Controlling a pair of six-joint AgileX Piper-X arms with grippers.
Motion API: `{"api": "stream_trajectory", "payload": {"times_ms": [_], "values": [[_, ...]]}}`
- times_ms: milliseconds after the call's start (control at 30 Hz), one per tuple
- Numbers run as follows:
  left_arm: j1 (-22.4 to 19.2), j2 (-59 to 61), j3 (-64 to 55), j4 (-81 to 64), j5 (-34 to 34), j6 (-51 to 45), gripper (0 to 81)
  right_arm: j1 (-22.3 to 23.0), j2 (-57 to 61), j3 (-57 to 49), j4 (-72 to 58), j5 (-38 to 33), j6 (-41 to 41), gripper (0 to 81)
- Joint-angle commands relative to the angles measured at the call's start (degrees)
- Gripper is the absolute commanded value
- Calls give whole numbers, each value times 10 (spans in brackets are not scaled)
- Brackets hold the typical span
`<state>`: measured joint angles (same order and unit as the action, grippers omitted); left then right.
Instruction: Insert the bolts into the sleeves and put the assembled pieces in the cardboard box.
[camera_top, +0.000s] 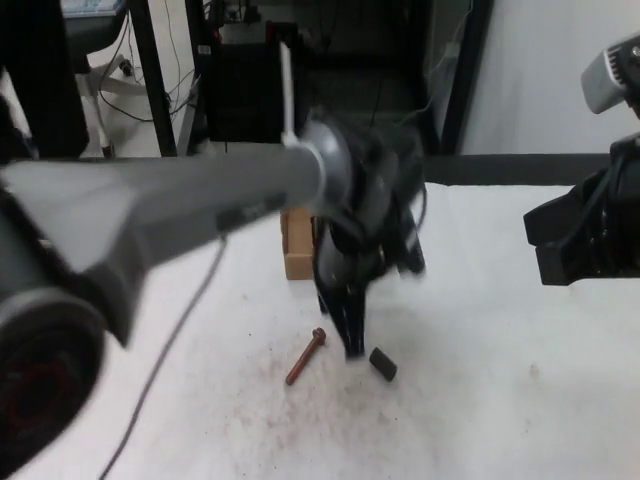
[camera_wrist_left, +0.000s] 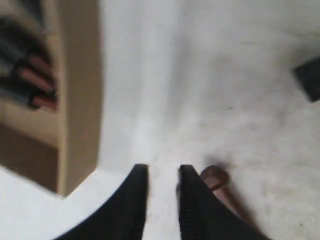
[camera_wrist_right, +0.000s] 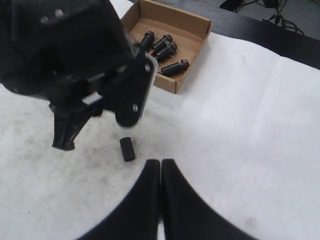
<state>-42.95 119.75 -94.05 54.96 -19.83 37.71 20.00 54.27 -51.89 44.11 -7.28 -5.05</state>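
While left jaws stand apart between bolt and sleeve, right jaws pressed together; well aside

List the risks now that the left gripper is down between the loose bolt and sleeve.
1. The bolt lies beside the left gripper, outside its narrowly open fingers; closing now would probably miss it or nudge it away.
2. The sleeve lies loose close by; a sideways correction might roll it.
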Motion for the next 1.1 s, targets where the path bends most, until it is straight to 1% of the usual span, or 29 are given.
{"api": "stream_trajectory", "payload": {"times_ms": [0, 33, 67, 100, 167, 200, 267, 333, 467, 567, 767, 933, 1067], "values": [[42, -62, 0, 24, 70, -195, 199, -2, -5, -3, -2, 1, -2, 6], [55, -71, -1, 38, 136, -254, 209, -2, -5, -3, -2, 1, -2, 6], [69, -78, -1, 50, 198, -284, 220, -2, -5, -3, -2, 1, -1, 6], [79, -83, -1, 64, 247, -301, 228, -2, -5, -3, -2, 1, -1, 6], [90, -88, -1, 96, 322, -318, 231, -2, -5, -3, -2, 1, -1, 6], [92, -87, -1, 118, 335, -313, 231, -2, -5, -3, -2, 1, -1, 6], [93, -86, 5, 140, 337, -296, 232, -2, -5, -3, -2, 1, -1, 6], [93, -86, 28, 136, 337, -299, 232, -2, -5, -3, -2, 1, -1, 6], [92, -84, 96, 94, 347, -317, 232, -2, -5, -3, -2, 1, -1, 6], [92, -84, 121, 73, 358, -318, 232, -2, -5, -3, -2, 1, -1, 6], [92, -84, 122, -15, 345, -318, 232, -2, -5, -3, 1, 1, -1, 6], [92, -84, 117, -28, 345, -311, 232, -2, -5, -3, 12, 1, -1, 6], [92, -84, 118, -33, 304, -304, 232, -2, -5, -3, 12, 1, -1, 6]]}}
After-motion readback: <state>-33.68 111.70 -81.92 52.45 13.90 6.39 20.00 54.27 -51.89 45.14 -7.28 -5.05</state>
